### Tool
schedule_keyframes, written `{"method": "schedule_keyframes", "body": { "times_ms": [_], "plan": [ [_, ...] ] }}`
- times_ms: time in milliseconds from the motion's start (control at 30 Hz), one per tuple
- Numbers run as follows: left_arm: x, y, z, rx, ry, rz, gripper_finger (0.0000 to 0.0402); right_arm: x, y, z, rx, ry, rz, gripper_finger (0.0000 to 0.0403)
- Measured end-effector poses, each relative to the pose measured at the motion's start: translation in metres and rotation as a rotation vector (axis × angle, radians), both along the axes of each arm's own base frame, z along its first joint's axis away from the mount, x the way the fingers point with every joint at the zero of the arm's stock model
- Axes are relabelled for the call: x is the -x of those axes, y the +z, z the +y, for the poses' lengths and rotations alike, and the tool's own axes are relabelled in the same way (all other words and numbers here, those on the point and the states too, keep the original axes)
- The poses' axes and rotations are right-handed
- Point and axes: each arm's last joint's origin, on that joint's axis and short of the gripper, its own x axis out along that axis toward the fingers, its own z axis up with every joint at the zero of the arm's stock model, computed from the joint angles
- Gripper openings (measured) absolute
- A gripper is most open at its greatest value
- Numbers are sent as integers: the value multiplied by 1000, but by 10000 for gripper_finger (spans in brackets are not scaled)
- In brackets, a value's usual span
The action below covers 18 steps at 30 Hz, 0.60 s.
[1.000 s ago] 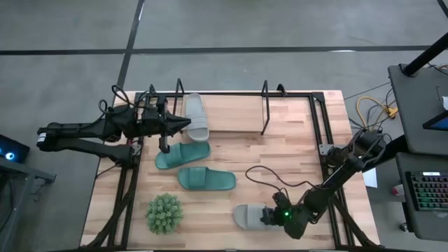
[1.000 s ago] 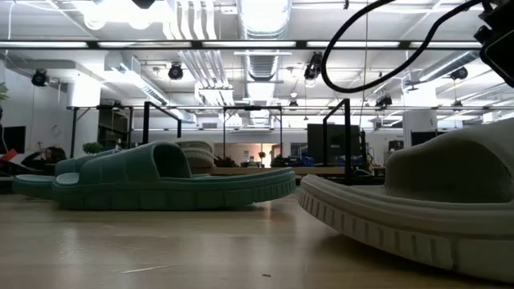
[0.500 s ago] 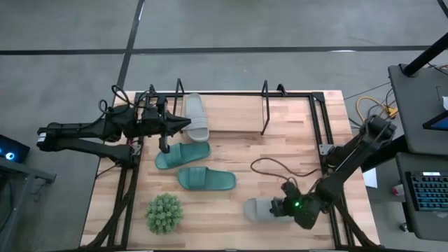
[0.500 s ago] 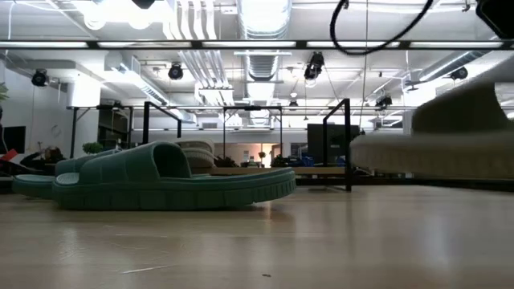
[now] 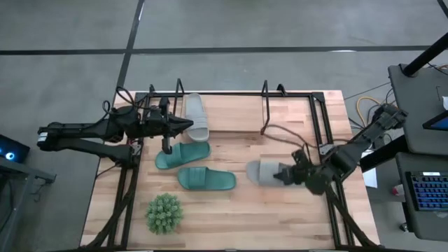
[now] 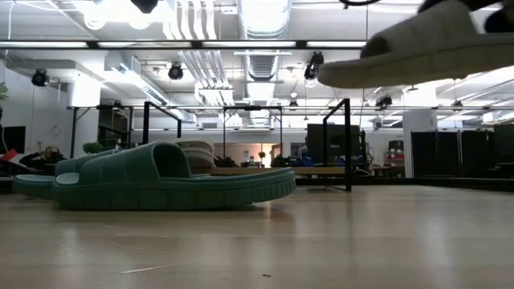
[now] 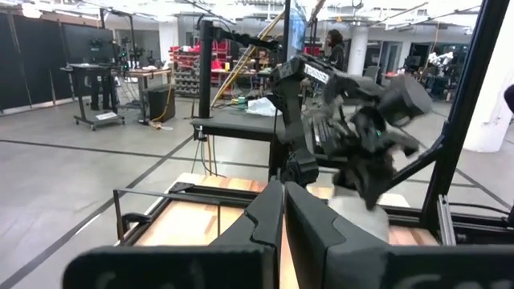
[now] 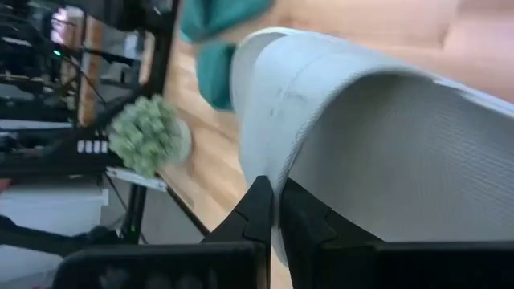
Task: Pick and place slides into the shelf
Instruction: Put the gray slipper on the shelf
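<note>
Right tool (image 5: 285, 175): clenching the strap of a light grey slide (image 5: 264, 171), which is hanging clear above the worktop (image 5: 294, 217), right of centre, in front of the shelf (image 5: 264, 106).

Left tool (image 5: 183, 124): fingers pressed together on nothing, hovering at the shelf's left end beside the second grey slide (image 5: 197, 116), which is lying on the shelf board.

Two teal slides (image 5: 183, 155) (image 5: 206, 180): resting flat on the worktop, left of centre, near each other.

Spiky green plant (image 5: 164, 213): sitting near the front-left corner.
</note>
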Motion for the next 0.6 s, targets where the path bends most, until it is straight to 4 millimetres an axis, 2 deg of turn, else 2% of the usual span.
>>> {"method": "schedule_keyframes", "body": {
  "times_ms": [200, 333, 500, 600],
  "plan": [
    [-8, -4, 0, 4, -1, 22, 0, 2, 17, -23, 64, 4, -64, 9],
    [-15, -8, 0, 87, -12, 35, 0, -1, 32, -30, 114, 18, -95, 9],
    [-26, -15, -1, 251, -80, 59, 0, -10, 55, -33, 201, 53, -127, 9],
    [-35, -21, -2, 446, -130, 72, 0, -17, 69, -34, 259, 70, -128, 9]
  ]
}}
